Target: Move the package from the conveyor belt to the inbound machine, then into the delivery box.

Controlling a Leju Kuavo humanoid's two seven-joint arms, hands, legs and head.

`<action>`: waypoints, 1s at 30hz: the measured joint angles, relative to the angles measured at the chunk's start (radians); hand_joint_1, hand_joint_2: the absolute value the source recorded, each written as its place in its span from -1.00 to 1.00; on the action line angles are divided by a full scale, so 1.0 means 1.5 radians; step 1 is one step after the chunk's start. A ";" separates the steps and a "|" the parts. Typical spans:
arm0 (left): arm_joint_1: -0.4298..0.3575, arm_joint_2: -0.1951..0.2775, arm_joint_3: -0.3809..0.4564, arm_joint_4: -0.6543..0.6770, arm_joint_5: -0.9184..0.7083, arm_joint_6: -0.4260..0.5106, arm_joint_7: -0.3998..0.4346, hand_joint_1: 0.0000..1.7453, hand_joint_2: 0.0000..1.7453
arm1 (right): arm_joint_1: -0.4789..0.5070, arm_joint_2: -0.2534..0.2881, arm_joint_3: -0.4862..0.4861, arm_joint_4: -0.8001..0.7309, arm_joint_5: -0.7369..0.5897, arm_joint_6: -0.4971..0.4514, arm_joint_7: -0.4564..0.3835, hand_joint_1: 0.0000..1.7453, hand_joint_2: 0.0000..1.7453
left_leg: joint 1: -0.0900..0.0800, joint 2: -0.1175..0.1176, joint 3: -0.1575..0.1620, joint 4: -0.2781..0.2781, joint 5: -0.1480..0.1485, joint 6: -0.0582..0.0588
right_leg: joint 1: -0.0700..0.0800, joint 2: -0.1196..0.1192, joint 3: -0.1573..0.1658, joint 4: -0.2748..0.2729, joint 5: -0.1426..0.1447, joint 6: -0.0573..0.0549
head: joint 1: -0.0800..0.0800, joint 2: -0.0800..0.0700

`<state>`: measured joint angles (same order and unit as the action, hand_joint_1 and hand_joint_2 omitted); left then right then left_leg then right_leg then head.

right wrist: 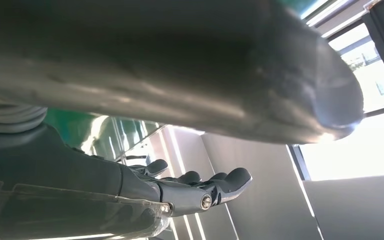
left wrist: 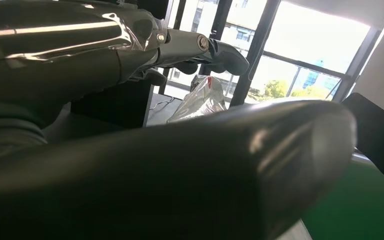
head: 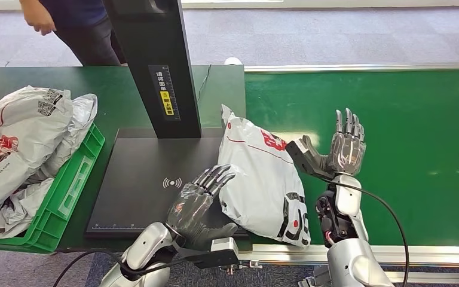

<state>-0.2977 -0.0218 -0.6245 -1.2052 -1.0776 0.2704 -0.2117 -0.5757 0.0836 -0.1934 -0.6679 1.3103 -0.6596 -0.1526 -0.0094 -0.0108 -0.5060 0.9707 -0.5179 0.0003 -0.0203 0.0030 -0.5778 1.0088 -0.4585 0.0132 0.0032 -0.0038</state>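
The left robot hand [head: 200, 200] lies palm-down low in the head view, its fingers spread and stretched toward one o'clock, their tips touching the near left edge of the package [head: 262, 176]; it grips nothing. In the left wrist view the same left robot hand [left wrist: 145, 55] reaches with dark fingers [left wrist: 220, 52] toward the shiny wrapper of the package [left wrist: 202, 100]. The right robot hand [head: 334, 149] stands upright at three o'clock of the package, palm turned to the parcel, fingers straight up and apart, the thumb pointing to nine o'clock and just beside the bag's right edge; whether it touches cannot be told. It holds nothing. In the right wrist view the right robot hand [right wrist: 180, 192] shows its fingers extended and free.

The package is a white plastic mailer with red print, lying flat between the two hands, partly on the black scanner plate [head: 143, 179] of the inbound machine and partly on the green conveyor belt [head: 394, 131]. The machine's black column [head: 155, 66] rises at eleven o'clock of the package. At nine o'clock a green delivery box [head: 66, 197] holds several grey and white bags [head: 18, 143]. At the far edge of the surface, at eleven o'clock, stands a person [head: 77, 24] in dark clothes.
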 joint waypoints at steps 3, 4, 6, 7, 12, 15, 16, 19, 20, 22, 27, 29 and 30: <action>0.000 0.000 0.000 0.000 -0.014 -0.001 0.005 -1.00 -1.00 | -0.002 0.000 0.001 0.002 0.000 0.000 0.000 -1.00 -1.00 | 0.000 0.000 0.000 0.000 0.000 0.000 | 0.000 0.000 0.000 0.000 0.000 0.000 | 0.000 0.000; -0.001 0.000 0.000 0.000 -0.029 0.001 0.011 -1.00 -1.00 | -0.003 0.000 0.002 0.002 -0.001 0.000 0.000 -1.00 -1.00 | 0.000 0.000 0.000 0.000 0.000 0.000 | 0.000 0.000 0.000 0.000 0.000 0.000 | 0.000 0.000; -0.003 0.000 -0.001 0.000 -0.065 0.005 0.025 -1.00 -1.00 | -0.004 0.000 0.002 0.004 -0.002 0.000 0.000 -1.00 -1.00 | 0.000 0.000 0.000 0.000 0.000 0.000 | 0.000 0.000 0.000 0.000 0.000 0.000 | 0.000 0.000; -0.005 -0.001 -0.002 0.002 -0.080 0.005 0.030 -1.00 -1.00 | -0.004 0.000 0.003 0.005 -0.003 0.000 -0.001 -1.00 -1.00 | 0.000 0.000 0.000 0.000 0.000 0.000 | 0.000 0.000 0.000 0.000 0.000 0.000 | 0.000 0.000; -0.032 -0.004 -0.012 0.044 -0.152 0.002 0.049 -1.00 -1.00 | -0.007 0.002 0.006 0.010 -0.007 0.000 -0.002 -1.00 -1.00 | 0.000 0.000 0.000 0.000 0.000 0.000 | 0.000 0.000 0.000 0.000 0.000 0.000 | 0.000 0.000; -0.068 -0.013 -0.025 0.110 -0.218 0.015 0.074 -1.00 -1.00 | -0.010 0.005 0.011 0.013 -0.008 0.000 -0.002 -1.00 -1.00 | 0.000 0.000 0.000 0.000 0.000 0.000 | 0.000 0.000 0.000 0.000 0.000 0.000 | 0.000 0.000; -0.084 -0.017 -0.030 0.138 -0.238 0.022 0.082 -1.00 -1.00 | -0.011 0.006 0.014 0.015 -0.008 0.000 -0.002 -1.00 -1.00 | 0.000 0.000 0.000 0.000 0.000 0.000 | 0.000 0.000 0.000 0.000 0.000 0.000 | 0.000 0.000; -0.135 -0.033 -0.042 0.227 -0.281 0.039 0.100 -1.00 -1.00 | -0.014 0.010 0.021 0.018 -0.008 0.000 -0.002 -1.00 -1.00 | 0.000 0.000 0.000 0.000 0.000 0.000 | 0.000 0.000 0.000 0.000 0.000 0.000 | 0.000 0.000; -0.151 -0.037 -0.048 0.255 -0.294 0.043 0.107 -1.00 -1.00 | -0.015 0.012 0.022 0.019 -0.008 0.000 -0.002 -1.00 -1.00 | 0.000 0.000 0.000 0.000 0.000 0.000 | 0.000 0.000 0.000 0.000 0.000 0.000 | 0.000 0.000; -0.180 -0.044 -0.061 0.305 -0.315 0.050 0.119 -1.00 -1.00 | -0.016 0.013 0.023 0.020 -0.008 0.000 -0.002 -1.00 -1.00 | 0.000 0.000 0.000 0.000 0.000 0.000 | 0.000 0.000 0.000 0.000 0.000 0.000 | 0.000 0.000; -0.235 -0.065 -0.095 0.410 -0.326 0.065 0.122 -1.00 1.00 | -0.016 0.017 0.028 0.021 -0.007 0.000 -0.001 -1.00 -1.00 | 0.000 0.000 0.000 0.000 0.000 0.000 | 0.000 0.000 0.000 0.000 0.000 0.000 | 0.000 0.000; -0.250 -0.073 -0.104 0.439 -0.326 0.070 0.121 -1.00 1.00 | -0.015 0.017 0.029 0.020 -0.006 0.000 0.000 -1.00 -1.00 | 0.000 0.000 0.000 0.000 0.000 0.000 | 0.000 0.000 0.000 0.000 0.000 0.000 | 0.000 0.000; -0.256 -0.077 -0.108 0.451 -0.325 0.072 0.120 -1.00 1.00 | -0.015 0.017 0.029 0.020 -0.005 0.000 0.000 -1.00 -1.00 | 0.000 0.000 0.000 0.000 0.000 0.000 | 0.000 0.000 0.000 0.000 0.000 0.000 | 0.000 0.000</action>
<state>-0.6815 -0.1377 -0.7863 -0.5286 -1.5656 0.3779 -0.0314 -0.5987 0.1089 -0.1501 -0.6372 1.3026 -0.6596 -0.1524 -0.0094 -0.0109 -0.5060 0.9710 -0.5175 0.0002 -0.0203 0.0031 -0.5781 1.0090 -0.4582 0.0132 0.0033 -0.0038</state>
